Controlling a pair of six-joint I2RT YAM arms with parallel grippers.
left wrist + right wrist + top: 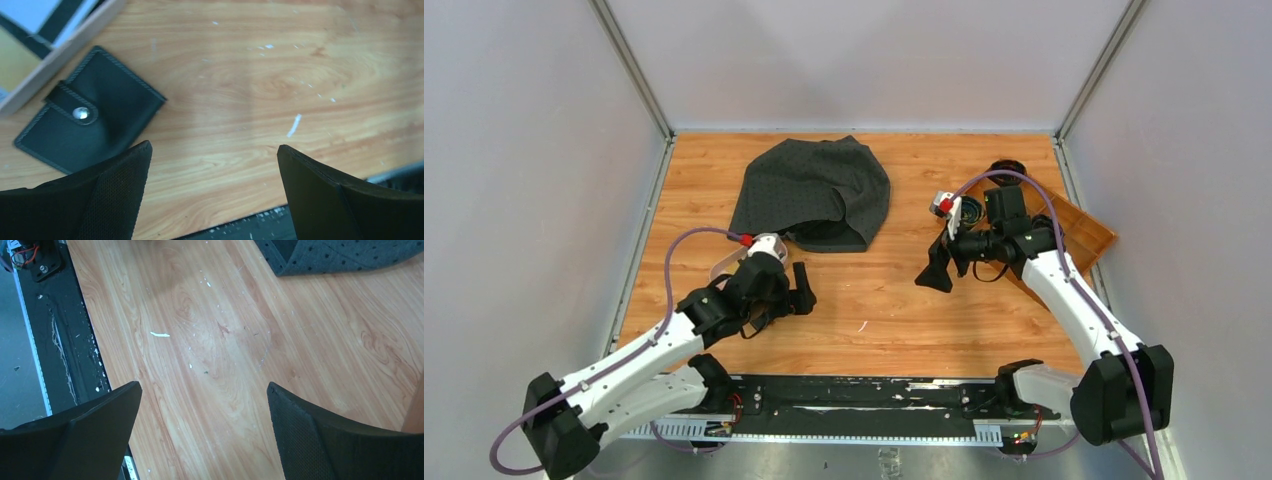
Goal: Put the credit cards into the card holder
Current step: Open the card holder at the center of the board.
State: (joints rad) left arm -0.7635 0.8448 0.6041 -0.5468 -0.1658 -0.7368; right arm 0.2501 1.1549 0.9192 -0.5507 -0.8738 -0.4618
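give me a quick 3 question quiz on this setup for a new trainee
1. True or false: the card holder lies open with its pockets showing.
2. What lies at the back of the table? A: a red towel; B: a dark dotted cloth; C: a stack of books.
3. Fill the gap: the left fingers and right fingers stand ___, holding nothing.
Key: 1 false, it is folded shut with the snap fastened; 2 B; 3 open.
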